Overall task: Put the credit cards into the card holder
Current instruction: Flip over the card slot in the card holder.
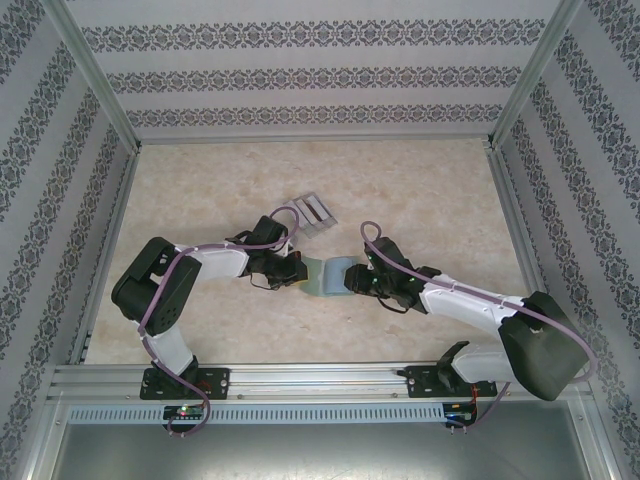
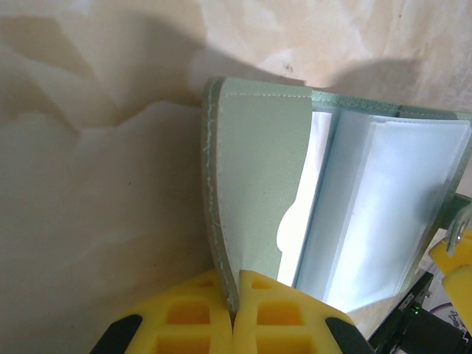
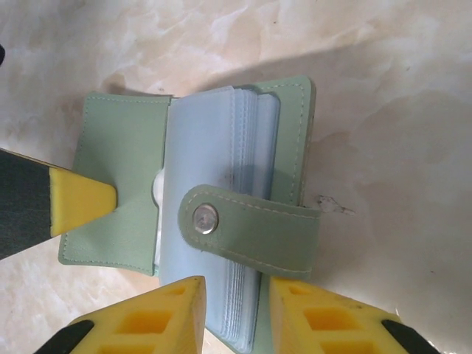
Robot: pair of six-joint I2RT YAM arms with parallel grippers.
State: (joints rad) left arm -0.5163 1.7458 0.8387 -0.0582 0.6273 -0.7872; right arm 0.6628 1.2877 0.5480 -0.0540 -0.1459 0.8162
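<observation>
The grey-green card holder (image 1: pixel 326 276) lies open on the table between both arms. My left gripper (image 2: pixel 236 299) is shut on the edge of its left cover flap (image 2: pixel 258 184); one of its yellow fingers (image 3: pixel 77 203) also appears in the right wrist view. Pale blue sleeves (image 3: pixel 214 147) are fanned inside, and the snap tab (image 3: pixel 251 228) lies across them. My right gripper (image 3: pixel 234 313) straddles the near edge of the sleeve stack and right cover, jaws apart, with its right finger (image 3: pixel 310 310) against the cover's edge. The credit cards are in the grey stand behind the card holder.
A pale grey ribbed stand (image 1: pixel 312 215) sits just behind the card holder, close to the left arm's wrist. Patterned walls and metal posts (image 1: pixel 110 110) fence the table on three sides. The front rail (image 1: pixel 320 375) carries both arm bases.
</observation>
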